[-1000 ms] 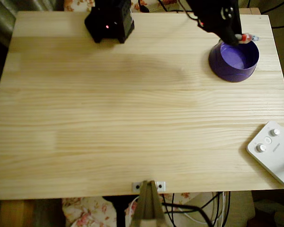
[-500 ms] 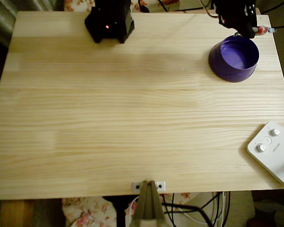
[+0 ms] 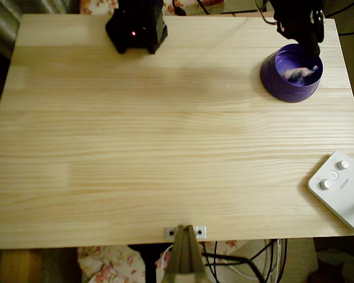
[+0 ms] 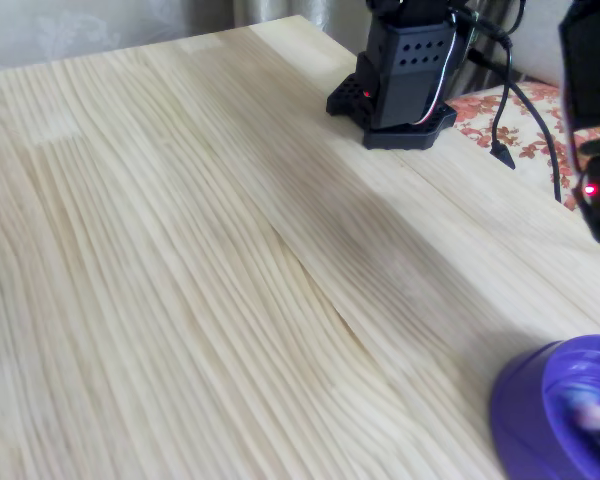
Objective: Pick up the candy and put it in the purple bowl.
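Note:
The purple bowl (image 3: 281, 79) stands near the table's back right corner in the overhead view and at the bottom right in the fixed view (image 4: 525, 412). The candy (image 3: 297, 73) is a blurred whitish streak inside the bowl, apart from the gripper; in the fixed view it is a pale smear (image 4: 592, 424) in the bowl's hollow. My black gripper (image 3: 311, 46) hangs over the bowl's far rim with nothing in it, its dark fingers hard to make out. Part of the arm (image 4: 598, 150) with a red light shows at the right edge of the fixed view.
The arm's black base (image 3: 137, 26) sits at the back of the table, with cables behind it (image 4: 520, 100). A white device with round buttons (image 3: 342, 188) overhangs the front right edge. A metal bracket (image 3: 186, 232) is fixed at the front edge.
The gripper carried the candy from the bowl's far rim out beyond it, then came back over the rim. The candy has left the gripper and is now inside the bowl.

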Controlling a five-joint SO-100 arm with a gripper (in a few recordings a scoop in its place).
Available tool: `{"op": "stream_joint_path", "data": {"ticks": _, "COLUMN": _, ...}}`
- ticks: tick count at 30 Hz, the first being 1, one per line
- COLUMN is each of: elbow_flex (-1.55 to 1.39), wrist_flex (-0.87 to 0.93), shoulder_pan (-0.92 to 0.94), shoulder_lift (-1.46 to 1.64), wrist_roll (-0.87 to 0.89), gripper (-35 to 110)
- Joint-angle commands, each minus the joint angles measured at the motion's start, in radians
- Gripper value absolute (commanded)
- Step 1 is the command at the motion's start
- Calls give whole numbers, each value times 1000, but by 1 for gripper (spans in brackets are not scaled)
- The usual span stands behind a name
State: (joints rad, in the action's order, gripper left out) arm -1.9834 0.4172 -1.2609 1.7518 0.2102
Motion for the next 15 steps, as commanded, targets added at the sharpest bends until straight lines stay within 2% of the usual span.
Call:
{"op": "stream_joint_path", "data": {"ticks": 1, "elbow_flex": 74, "wrist_flex": 15, "shoulder_pan": 6, "shoulder_lift": 58, "wrist_roll": 18, "gripper": 20}}
{"op": "stream_joint_path", "data": {"ticks": 5, "elbow_flex": 52, "wrist_flex": 18, "shoulder_pan": 23, "shoulder_lift": 87, "wrist_roll": 28, "gripper": 17}}
{"op": "stream_joint_path", "data": {"ticks": 8, "elbow_flex": 35, "wrist_flex": 28, "shoulder_pan": 49, "shoulder_lift": 132, "wrist_roll": 21, "gripper": -1}}
{"op": "stream_joint_path", "data": {"ticks": 15, "elbow_flex": -35, "wrist_flex": 127, "shoulder_pan": 207, "shoulder_lift": 278, "wrist_roll": 14, "gripper": -1}}
